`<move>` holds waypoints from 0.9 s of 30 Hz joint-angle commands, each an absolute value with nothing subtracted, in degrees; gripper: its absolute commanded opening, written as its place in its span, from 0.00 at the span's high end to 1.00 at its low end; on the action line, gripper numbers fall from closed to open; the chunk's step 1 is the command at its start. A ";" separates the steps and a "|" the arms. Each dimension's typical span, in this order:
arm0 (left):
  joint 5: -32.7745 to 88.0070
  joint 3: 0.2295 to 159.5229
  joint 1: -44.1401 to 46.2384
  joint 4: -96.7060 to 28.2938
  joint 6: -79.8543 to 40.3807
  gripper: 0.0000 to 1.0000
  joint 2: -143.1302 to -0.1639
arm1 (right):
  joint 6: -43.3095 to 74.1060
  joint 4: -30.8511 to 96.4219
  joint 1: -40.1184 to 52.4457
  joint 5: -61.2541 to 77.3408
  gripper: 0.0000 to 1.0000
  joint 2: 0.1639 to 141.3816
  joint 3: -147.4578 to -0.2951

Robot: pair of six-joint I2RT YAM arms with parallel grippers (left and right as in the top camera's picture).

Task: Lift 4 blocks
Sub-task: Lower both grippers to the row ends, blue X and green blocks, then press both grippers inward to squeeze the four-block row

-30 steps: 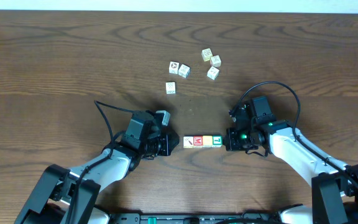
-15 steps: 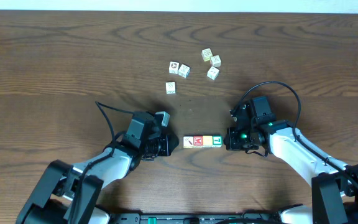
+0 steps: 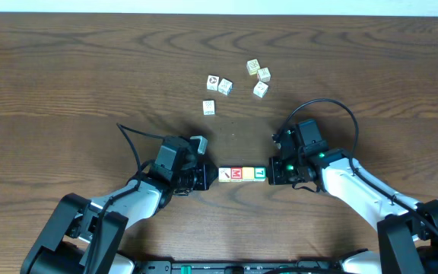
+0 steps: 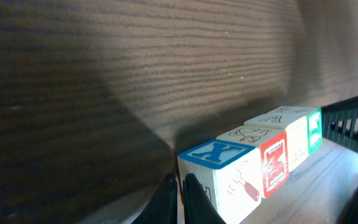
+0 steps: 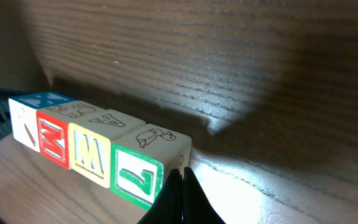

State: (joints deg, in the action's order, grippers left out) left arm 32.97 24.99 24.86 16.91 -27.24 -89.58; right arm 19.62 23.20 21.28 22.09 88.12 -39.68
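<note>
1. Overhead view: four small wooden blocks (image 3: pixel 242 174) with coloured faces sit face to face in one straight row on the dark brown wooden table (image 3: pixel 67 76).
2. Row order, left to right: pale yellow block with dark mark (image 3: pixel 225 174), red block with white letter (image 3: pixel 237 174), yellow block (image 3: pixel 249 174), green block (image 3: pixel 260 174).
3. Black left gripper (image 3: pixel 213 176): jaws fully closed, nothing between them; tips against the row's left end.
4. Black right gripper (image 3: pixel 270 173): jaws fully closed, empty; tips against the row's right end.
5. Six pale cream wooden cubes (image 3: pixel 225 86) lie scattered well beyond the row, on its far side.
</note>
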 commanded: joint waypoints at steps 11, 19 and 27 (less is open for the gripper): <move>33.87 25.41 25.10 16.82 -27.79 0.93 -89.89 | 22.28 23.83 22.55 17.96 0.99 88.51 -39.53; 33.85 25.41 25.10 16.82 -27.79 0.93 -89.89 | 22.28 24.21 22.57 17.87 0.99 88.51 -39.53; 33.87 25.41 25.10 16.82 -27.79 0.93 -89.89 | 23.73 23.38 22.61 21.78 0.99 88.51 -39.53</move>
State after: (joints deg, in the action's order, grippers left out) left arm 33.08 24.99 24.86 16.88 -27.24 -89.58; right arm 21.91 23.70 21.85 19.57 88.12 -39.68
